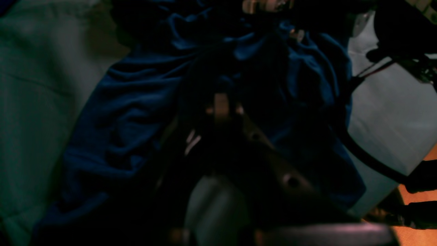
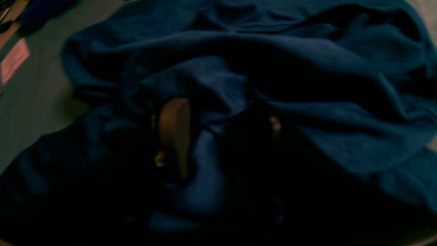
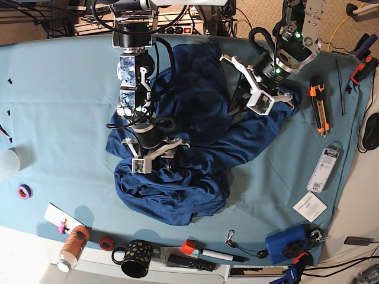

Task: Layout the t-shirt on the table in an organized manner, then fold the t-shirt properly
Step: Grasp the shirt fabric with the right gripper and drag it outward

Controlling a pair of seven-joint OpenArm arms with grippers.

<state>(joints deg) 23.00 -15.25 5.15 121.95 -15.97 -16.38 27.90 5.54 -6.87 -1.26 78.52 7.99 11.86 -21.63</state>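
Note:
The navy t-shirt [image 3: 195, 148] lies crumpled in a heap across the middle of the teal table [image 3: 59, 106]. My right gripper [image 3: 166, 165] is pressed down into the heap's left part. In the right wrist view its jaws [image 2: 223, 130] stand apart, with a fold of the t-shirt [image 2: 307, 85] between the fingers [image 2: 174, 133]. My left gripper [image 3: 235, 109] hangs above the shirt's upper right part. In the left wrist view its fingertips [image 1: 221, 102] meet, shut on nothing. Bare table [image 1: 34, 102] shows on that view's left.
An orange box cutter [image 3: 318, 109], a white packet [image 3: 324, 167] and a card [image 3: 310, 206] lie to the right. Along the front edge stand a dotted black mug [image 3: 136, 258], a bottle [image 3: 71, 247], a marker [image 3: 213, 254] and a blue case [image 3: 287, 245]. A tape roll [image 3: 23, 191] sits far left.

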